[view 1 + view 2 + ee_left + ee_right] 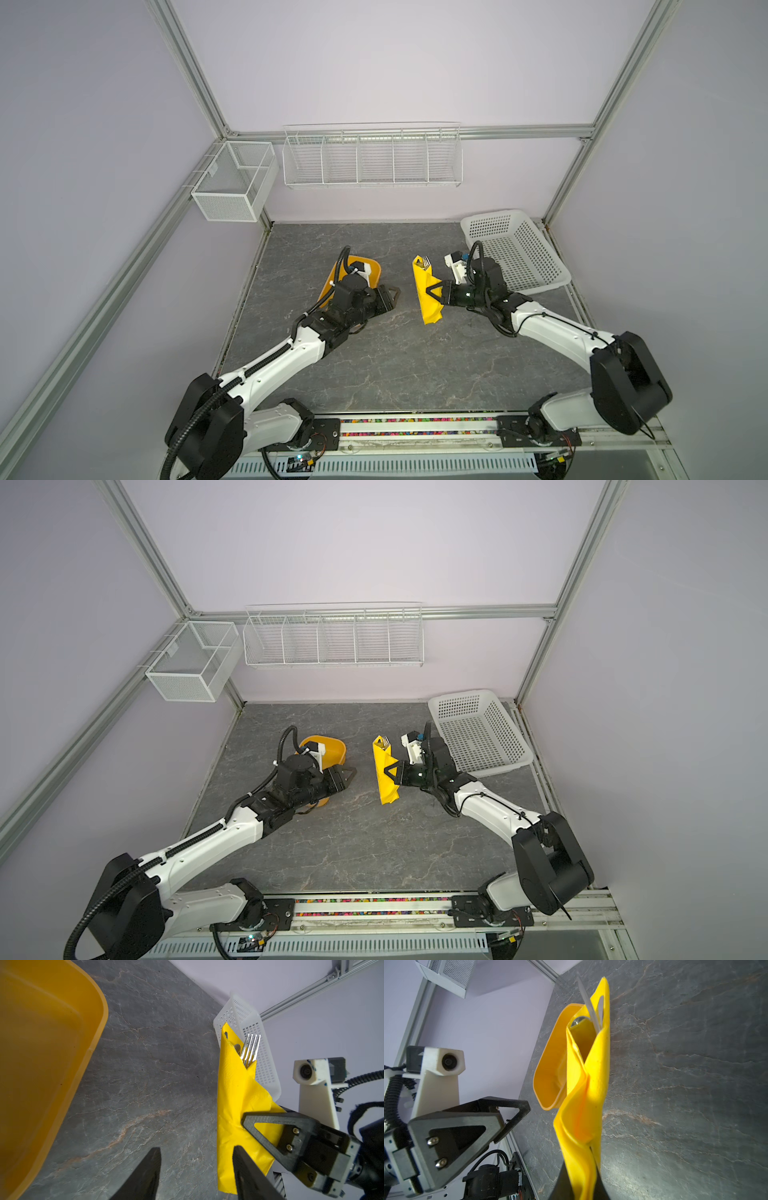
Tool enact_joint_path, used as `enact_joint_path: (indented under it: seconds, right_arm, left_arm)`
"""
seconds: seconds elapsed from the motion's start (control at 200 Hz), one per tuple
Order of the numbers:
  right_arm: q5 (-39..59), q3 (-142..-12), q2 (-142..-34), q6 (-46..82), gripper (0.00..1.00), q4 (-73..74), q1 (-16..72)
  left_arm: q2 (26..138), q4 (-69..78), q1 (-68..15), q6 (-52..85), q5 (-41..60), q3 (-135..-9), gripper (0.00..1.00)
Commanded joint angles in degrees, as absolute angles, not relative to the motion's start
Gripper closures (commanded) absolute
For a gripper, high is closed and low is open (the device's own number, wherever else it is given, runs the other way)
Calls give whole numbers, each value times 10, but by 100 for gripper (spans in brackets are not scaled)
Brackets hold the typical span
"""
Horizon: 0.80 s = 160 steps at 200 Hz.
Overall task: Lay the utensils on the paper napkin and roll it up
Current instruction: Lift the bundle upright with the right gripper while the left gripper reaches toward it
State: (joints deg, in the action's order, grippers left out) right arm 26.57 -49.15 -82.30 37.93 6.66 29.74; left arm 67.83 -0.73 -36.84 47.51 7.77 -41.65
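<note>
Yellow paper napkin (430, 312) is seen wrapped round the utensils (250, 1049), mid-worktop, between the orange tub (373, 270) and the white basket (490, 218). It is clamped at its middle by the right gripper (432, 291). The left gripper (394, 296) is held apart just beside it, nothing grasped.

Rolling is judged nearly done. The folds look loose, so tightening is called for.

A spoon bowl (578, 1021) inside the open end is shown by both wrist views.

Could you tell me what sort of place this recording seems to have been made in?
Most likely a robot test cell, not a real kitchen: aluminium frame posts enclose a stone-look tabletop, the left arm and right arm sit on a rail, and wire racks hang behind.
</note>
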Motion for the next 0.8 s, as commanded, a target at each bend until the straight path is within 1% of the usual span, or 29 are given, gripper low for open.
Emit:
enact_joint_path:
  seconds: [0.0,0.05,0.145,0.22,0.265,0.365,0.415,0.53,0.625,0.715,0.795]
  right_arm:
    - [281,-528,-813,360,92,51,305]
    - [283,-534,-812,359,92,49,305]
    - [285,-548,-810,363,92,34,308]
    - [296,-551,-807,368,92,49,311]
    - [306,-556,-807,369,92,53,313]
    - [317,-568,-809,373,92,60,315]
    - [326,-573,-807,379,92,68,316]
    - [338,-595,-803,378,92,53,318]
    - [343,-604,-793,379,92,51,318]
    - [347,-615,-783,380,92,40,318]
    - [357,-624,-778,379,92,37,318]
  left_arm:
    - [657,6,-338,484,99,-406,42]
    - [649,19,-322,492,123,-393,38]
    - [633,20,-302,498,153,-380,34]
    - [622,24,-287,500,185,-376,33]
    - [613,44,-269,530,207,-369,32]
    - [616,182,-205,607,325,-344,26]
    - [630,206,-183,613,371,-358,26]
    - [657,177,-179,589,414,-405,24]
    - [681,208,-180,591,438,-411,22]
    - [714,297,-181,616,466,-401,21]
    - [744,413,-183,684,490,-394,20]
